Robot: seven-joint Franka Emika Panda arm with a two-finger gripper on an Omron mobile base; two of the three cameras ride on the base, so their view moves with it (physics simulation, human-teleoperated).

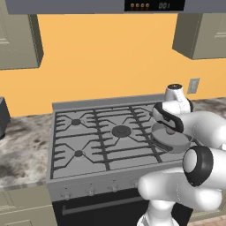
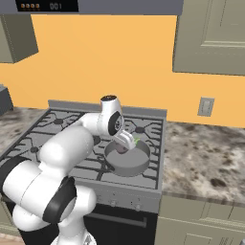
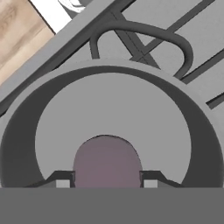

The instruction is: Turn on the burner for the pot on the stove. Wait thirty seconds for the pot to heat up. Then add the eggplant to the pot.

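Eggplant sits clamped between the fingertips of the gripper — the hand points straight down over the pot. From there the white arm bends back over the stove, and the pot rests on the front right grate, near the knobs.

Rendering flat, even, bright throughout; casting no hard shadows, no glare; staying sharp, slightly pixelated, undistorted at edges.

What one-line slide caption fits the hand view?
Gripper holding the dull purple rounded eggplant between its fingertips, directly above the shallow round grey metal pot on the grey gas stove.
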